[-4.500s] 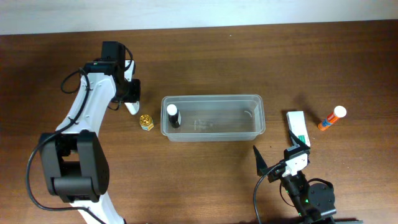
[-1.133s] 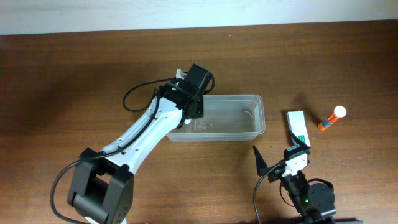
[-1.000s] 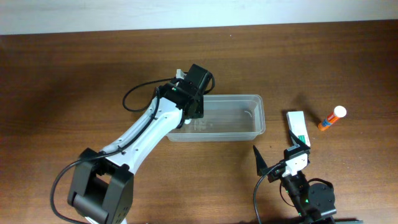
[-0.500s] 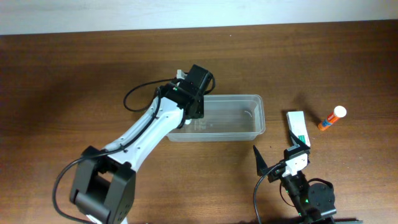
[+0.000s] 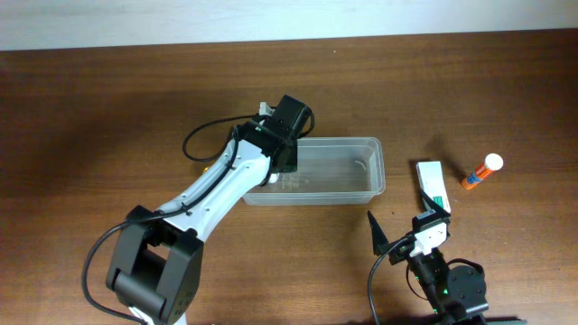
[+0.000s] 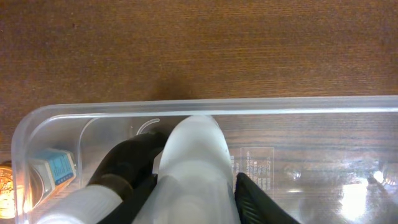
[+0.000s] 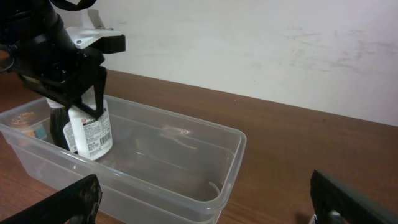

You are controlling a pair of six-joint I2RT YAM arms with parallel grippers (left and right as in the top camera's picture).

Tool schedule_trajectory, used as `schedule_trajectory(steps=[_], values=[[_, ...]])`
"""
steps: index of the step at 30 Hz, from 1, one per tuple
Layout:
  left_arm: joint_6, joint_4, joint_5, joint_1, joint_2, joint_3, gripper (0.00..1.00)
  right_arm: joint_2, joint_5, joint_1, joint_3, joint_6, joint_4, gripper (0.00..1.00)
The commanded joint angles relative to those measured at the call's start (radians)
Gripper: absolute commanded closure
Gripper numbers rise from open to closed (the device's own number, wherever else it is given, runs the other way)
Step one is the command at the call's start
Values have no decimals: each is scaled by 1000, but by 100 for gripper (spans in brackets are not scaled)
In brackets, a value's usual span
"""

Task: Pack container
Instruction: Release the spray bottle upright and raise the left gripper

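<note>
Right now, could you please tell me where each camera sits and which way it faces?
Overhead: above the table, looking straight down on the container; left arm and right arm both show.
Left wrist: over the container, looking down into it; left gripper straddles a white bottle.
Right wrist: low, right of the container, looking across it toward the wall; right gripper fingertips at the bottom corners.
Shared: both wrist views show the white bottle inside the container.

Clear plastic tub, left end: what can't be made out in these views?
Overhead: left arm covers the left end of the clear plastic tub and its contents.
Left wrist: white plastic bottle cut off by the bottom edge; unclear if the left gripper touches it.
Right wrist: dark bottle mostly behind the white one.
</note>
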Motion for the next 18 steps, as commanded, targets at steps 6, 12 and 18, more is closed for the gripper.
schedule_trajectory(steps=[6, 12, 18], values=[[27, 2, -10, -5, 1, 13, 50, -6, 8, -4, -5, 12, -6, 2], [56, -21, -11, -5, 1, 70, 49, -6, 9, -4, -5, 12, -7, 2], [96, -78, -17, -4, 0, 191, 50, -6, 8, -4, -5, 12, -6, 2]])
